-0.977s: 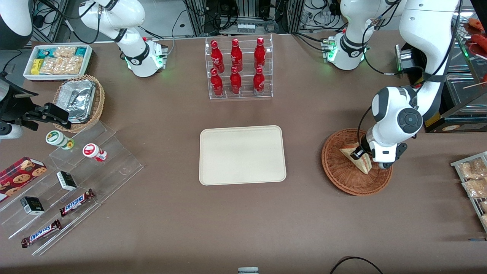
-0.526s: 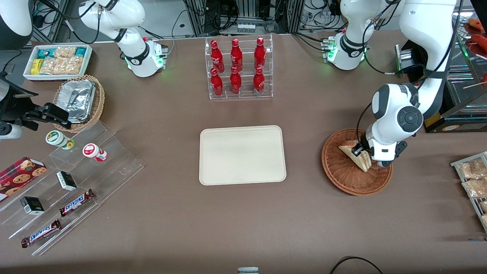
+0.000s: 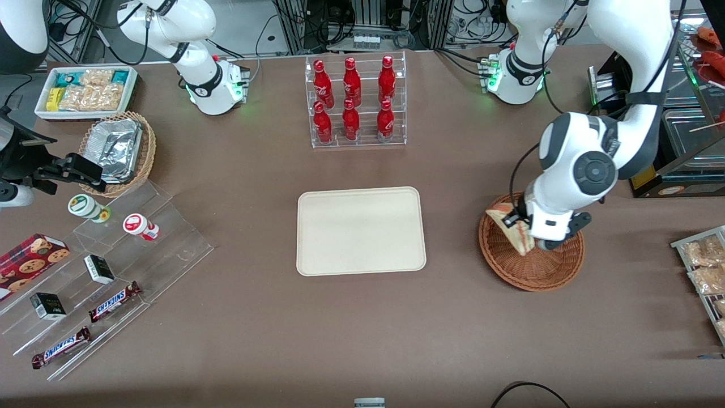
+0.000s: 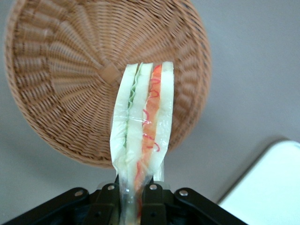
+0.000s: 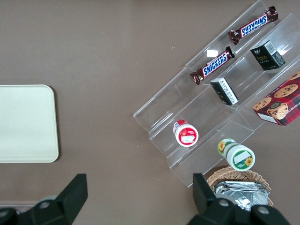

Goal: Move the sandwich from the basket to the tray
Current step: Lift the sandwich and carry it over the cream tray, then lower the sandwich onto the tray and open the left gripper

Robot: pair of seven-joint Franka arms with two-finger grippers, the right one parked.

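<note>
Clearly, the sandwich was gripped in the left arm's gripper, whose two black fingers were clamped on one end of the clear-wrapped wedge. In the wrist view the pale bread layers, with green and red filling between them, stood out from the fingers, and the woven floor of the basket was seen past them with no contact visible. From this the sandwich was judged to be lifted clear of the basket and hanging above it.

In the front view the gripper was placed over the basket's edge nearest the tray, with the sandwich partly hidden by the white wrist. The cream tray lay flat at the middle of the brown table, well apart from the basket, toward the parked arm's end. Nothing was seen on it.

The step in hand was judged to be the carry: the pick appeared done and the placing not yet begun. The next move would call for the sandwich to be taken sideways across the bare table to a spot over the tray, kept high enough for the basket rim to be cleared, then lowered and let go. A rack of red bottles stood farther from the front camera than the tray, off the likely path.
</note>
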